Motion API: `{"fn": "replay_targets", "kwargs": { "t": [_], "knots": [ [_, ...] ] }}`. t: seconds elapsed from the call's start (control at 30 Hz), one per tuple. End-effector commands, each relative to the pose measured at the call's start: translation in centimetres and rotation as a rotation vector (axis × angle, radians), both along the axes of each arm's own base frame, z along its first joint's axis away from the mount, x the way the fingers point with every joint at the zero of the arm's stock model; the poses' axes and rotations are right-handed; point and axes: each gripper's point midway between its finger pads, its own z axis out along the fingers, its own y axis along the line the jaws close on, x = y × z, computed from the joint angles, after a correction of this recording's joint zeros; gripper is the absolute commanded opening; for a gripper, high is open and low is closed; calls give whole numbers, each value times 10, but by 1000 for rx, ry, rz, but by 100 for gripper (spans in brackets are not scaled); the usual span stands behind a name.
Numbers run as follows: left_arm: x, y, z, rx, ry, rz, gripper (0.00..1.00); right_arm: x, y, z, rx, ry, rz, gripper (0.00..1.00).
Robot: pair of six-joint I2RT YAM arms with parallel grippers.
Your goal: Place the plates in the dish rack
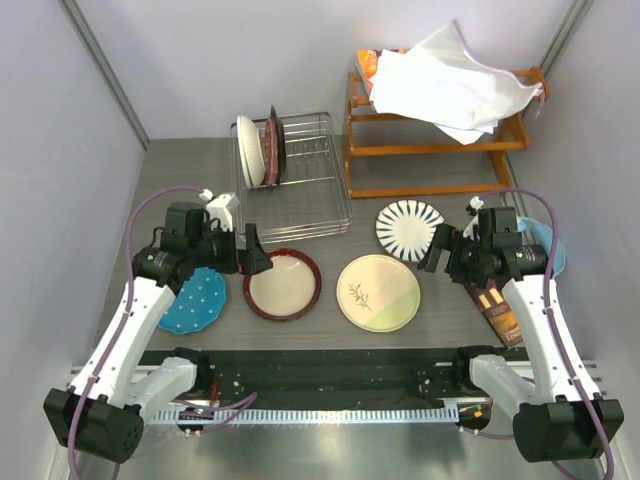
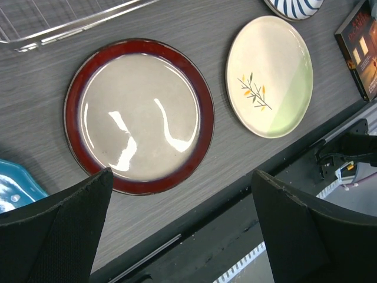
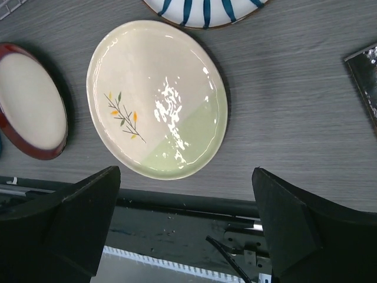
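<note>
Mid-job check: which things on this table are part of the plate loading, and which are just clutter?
Job:
- blue dotted plate
- red-rimmed plate
- leaf-sprig plate
- striped plate
- wire dish rack

Lying about:
- orange wooden rack
- white cloth
- book

White arm links point(image 1: 125, 325), black joints, black wedge-shaped fingers point(image 2: 56, 236), looping lilac cables point(image 1: 140, 212)
</note>
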Motion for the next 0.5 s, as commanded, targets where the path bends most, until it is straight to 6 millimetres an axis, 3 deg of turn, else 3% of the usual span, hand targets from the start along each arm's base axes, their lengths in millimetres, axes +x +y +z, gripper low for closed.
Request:
{"fn": "replay_targets", "kwargs": {
  "t": [0.0,0.07,0.1,0.2,0.33,0.47],
  "knots": [
    [3,-18,-1,-36,-14,-40,99,-9,11,-8,68,-9,24,100],
    [7,-20,-9,-24,-3,-15,96,-11,36,-5,208,-22,101,100],
    [5,-23,-20,-14,28,-24,92,-14,44,-14,262,6,121,100],
    [2,-38,-28,-11,31,-75,89,-10,60,-20,387,9,156,96],
    [-7,-64,-37,3,45,-184,86,-4,65,-28,424,-15,148,95],
    [-13,-87,-40,-11,50,-275,81,0,55,-40,402,-32,94,95]
  ]
}}
